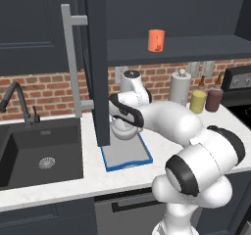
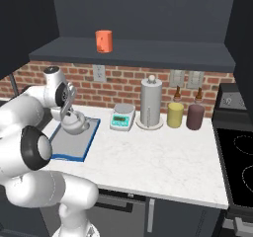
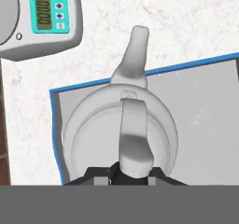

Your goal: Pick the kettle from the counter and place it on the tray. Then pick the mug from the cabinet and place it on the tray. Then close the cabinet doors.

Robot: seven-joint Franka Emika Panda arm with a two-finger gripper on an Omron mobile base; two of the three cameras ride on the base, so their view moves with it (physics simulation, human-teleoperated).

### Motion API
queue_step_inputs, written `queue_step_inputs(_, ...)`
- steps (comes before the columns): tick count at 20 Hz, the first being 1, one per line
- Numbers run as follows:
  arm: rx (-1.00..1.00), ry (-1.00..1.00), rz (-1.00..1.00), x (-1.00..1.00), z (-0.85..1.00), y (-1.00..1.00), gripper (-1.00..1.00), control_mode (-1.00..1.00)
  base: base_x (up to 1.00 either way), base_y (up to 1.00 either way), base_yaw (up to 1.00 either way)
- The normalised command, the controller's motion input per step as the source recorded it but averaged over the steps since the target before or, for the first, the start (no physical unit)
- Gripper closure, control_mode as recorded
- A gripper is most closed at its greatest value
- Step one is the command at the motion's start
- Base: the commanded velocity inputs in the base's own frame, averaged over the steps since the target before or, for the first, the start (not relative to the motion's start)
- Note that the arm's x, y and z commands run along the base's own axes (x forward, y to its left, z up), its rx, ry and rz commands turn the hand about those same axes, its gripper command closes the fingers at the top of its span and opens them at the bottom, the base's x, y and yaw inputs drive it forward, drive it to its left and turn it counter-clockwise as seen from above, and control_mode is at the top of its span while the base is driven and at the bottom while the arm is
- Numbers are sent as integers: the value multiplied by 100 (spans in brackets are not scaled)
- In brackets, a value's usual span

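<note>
The silver-grey kettle (image 3: 93, 125) is over the far corner of the blue-rimmed grey tray (image 3: 205, 106), its spout reaching past the rim toward the scale. My gripper (image 3: 133, 171) is shut on the kettle's arched top handle from above. In the right base view the kettle (image 2: 74, 124) sits low at the tray's (image 2: 74, 144) back end, under the gripper (image 2: 66, 113); I cannot tell whether it touches the tray. The orange mug (image 1: 156, 40) (image 2: 104, 41) stands upright on the open cabinet's dark shelf (image 2: 148, 53). An open navy cabinet door (image 1: 98, 58) hangs in front of the tray (image 1: 127, 155).
A white digital scale (image 2: 122, 117) lies just right of the tray. A paper-towel roll (image 2: 151, 102), yellow canister (image 2: 174, 115) and dark-red canister (image 2: 195, 116) line the brick wall. The dark sink (image 1: 14, 155) with faucet (image 1: 19, 102) is left; a stove (image 2: 237, 157) right.
</note>
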Motion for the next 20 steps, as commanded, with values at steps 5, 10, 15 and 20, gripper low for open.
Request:
queue_step_inputs(5, 0, 0, 0, 10, -9, 1, 100, -100, 0, 0, 0)
queue_step_inputs(10, 0, 0, 1, 10, -7, 3, 100, -100, 0, 0, 0)
queue_step_inputs(15, 0, 0, 1, 7, -1, 13, 100, -100, 0, 0, 0)
queue_step_inputs(20, 2, 0, 3, 10, 0, 11, 100, -100, 0, 0, 0)
